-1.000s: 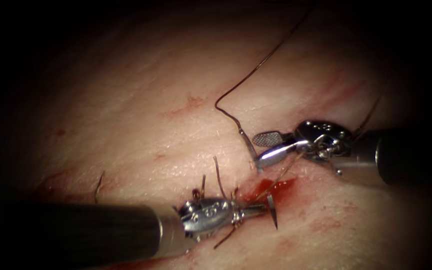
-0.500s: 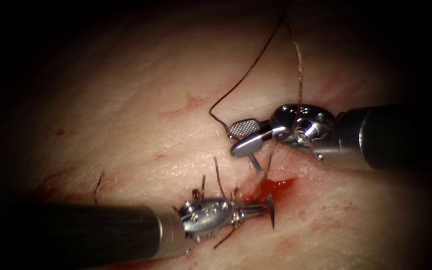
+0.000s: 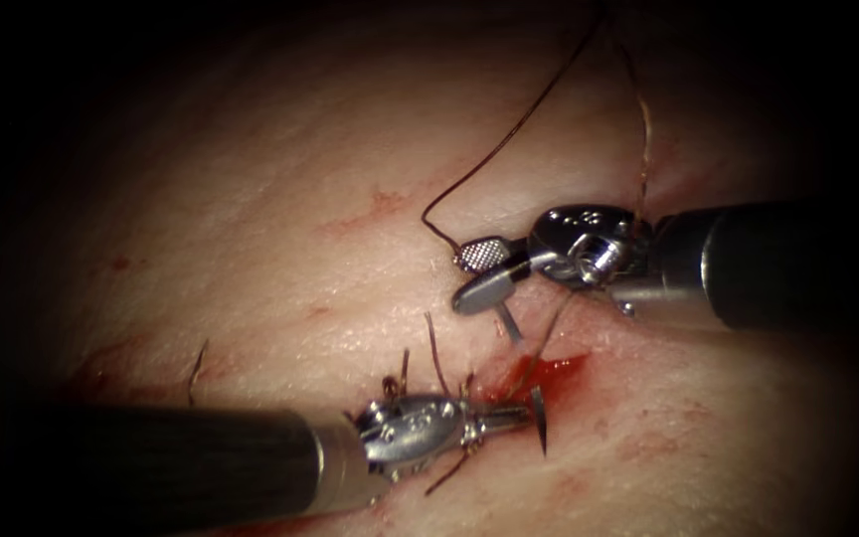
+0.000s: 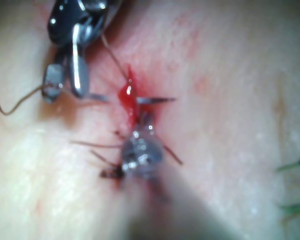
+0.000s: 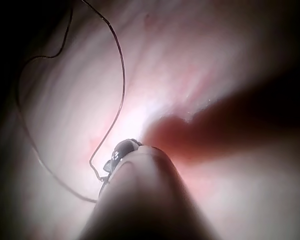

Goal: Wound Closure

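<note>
My left end effector (image 3: 534, 416) is closed just short of the needle's pointed end, on the right side of the cut (image 3: 539, 373) beside the red fluid (image 3: 549, 370). The needle's tail end (image 3: 507, 323) pokes out of the tissue (image 3: 280, 249) on the far side, so its middle is buried. My right end effector (image 3: 474, 273) holds nothing, its jaws apart just above that tail, having shifted left over the last second. The thread (image 3: 509, 134) trails up from there. I judge I am mid-stitch; the next move calls for keeping the curve steady and the thread clear.
</note>
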Tool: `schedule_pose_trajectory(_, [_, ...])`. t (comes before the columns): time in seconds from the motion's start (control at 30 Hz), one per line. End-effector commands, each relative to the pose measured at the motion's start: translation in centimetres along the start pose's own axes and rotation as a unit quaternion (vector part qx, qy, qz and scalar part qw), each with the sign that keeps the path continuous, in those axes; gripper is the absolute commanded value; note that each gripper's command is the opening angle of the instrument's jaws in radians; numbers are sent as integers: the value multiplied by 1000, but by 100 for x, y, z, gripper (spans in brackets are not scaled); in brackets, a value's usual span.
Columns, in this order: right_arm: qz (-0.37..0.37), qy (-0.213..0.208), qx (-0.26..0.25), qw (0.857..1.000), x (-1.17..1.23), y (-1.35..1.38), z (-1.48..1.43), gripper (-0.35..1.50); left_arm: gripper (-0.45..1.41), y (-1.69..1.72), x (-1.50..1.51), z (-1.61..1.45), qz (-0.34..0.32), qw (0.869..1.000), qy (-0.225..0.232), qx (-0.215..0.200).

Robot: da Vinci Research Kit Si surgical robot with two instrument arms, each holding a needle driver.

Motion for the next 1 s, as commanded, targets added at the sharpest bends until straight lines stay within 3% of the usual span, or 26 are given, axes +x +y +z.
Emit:
schedule_pose_trajectory(0.03, [0, -1, 7, 1000, -2, 2, 10, 96, 5, 2, -6, 7, -1, 1000, 0, -2])
schedule_pose_trajectory(0.1, [0, -3, 16, 1000, -2, 3, 10, 51, 5, 2, -5, 7, -1, 1000, 0, -2])
schedule_pose_trajectory(0.13, [0, -7, 19, 1000, -2, 3, 10, 0, 4, 2, -5, 7, -1, 1000, 0, -2])
schedule_pose_trajectory(0.17, [0, -11, 18, 1000, -2, 3, 10, -35, 4, 2, -5, 6, -1, 1000, 0, -2])
schedule_pose_trajectory(0.57, [11, -40, 18, 999, -11, 4, 2, -35, 4, 3, -4, 5, -2, 1000, -1, -3])
schedule_pose_trajectory(1.0, [135, -94, 27, 986, -61, 5, -1, -35, 4, 3, -3, 5, -2, 1000, 0, -3])
